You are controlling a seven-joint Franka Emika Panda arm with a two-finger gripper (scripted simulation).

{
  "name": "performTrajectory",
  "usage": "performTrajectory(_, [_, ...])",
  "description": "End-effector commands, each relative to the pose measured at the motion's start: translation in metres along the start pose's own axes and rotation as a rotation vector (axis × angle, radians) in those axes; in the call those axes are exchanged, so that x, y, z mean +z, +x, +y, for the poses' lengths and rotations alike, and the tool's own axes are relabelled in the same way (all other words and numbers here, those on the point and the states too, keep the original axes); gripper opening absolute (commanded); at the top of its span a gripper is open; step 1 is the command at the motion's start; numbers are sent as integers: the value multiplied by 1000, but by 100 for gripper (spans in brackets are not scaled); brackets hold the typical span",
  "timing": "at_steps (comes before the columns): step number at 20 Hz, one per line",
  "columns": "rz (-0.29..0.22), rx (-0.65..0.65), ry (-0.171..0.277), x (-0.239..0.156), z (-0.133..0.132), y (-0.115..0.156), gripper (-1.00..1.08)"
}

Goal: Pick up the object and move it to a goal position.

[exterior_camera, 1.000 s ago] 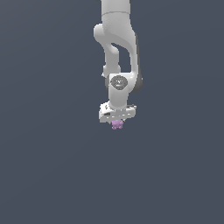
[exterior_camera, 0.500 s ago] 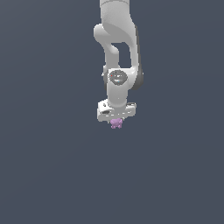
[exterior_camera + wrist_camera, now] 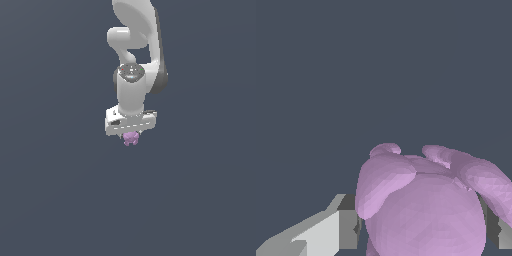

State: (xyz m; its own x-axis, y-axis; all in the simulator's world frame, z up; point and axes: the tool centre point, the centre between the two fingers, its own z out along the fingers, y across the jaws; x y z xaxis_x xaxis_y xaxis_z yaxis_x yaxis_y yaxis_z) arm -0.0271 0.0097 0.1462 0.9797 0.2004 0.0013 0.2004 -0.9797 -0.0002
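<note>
While its small rounded knobs point downward and outward, the pink-purple lumpy object [image 3: 131,138] hangs just under the white hand [image 3: 130,134], pinched between the fingers [image 3: 331,230]; it looks squat, no clear long axis. Above, the white arm [image 3: 134,75] rises out of frame against plain dark grey.

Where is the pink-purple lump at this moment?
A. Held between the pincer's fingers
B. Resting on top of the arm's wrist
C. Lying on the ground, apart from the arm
A: the lump sits at the pincer tip, and the wrist view shows it wedged between both fingers.
</note>
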Motion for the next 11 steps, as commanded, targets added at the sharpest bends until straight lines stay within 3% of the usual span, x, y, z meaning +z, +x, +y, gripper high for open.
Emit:
performTrajectory(1, [-1, 0, 0, -15, 4, 6, -100])
performTrajectory(11, [-1, 0, 0, -38, 11, 17, -100])
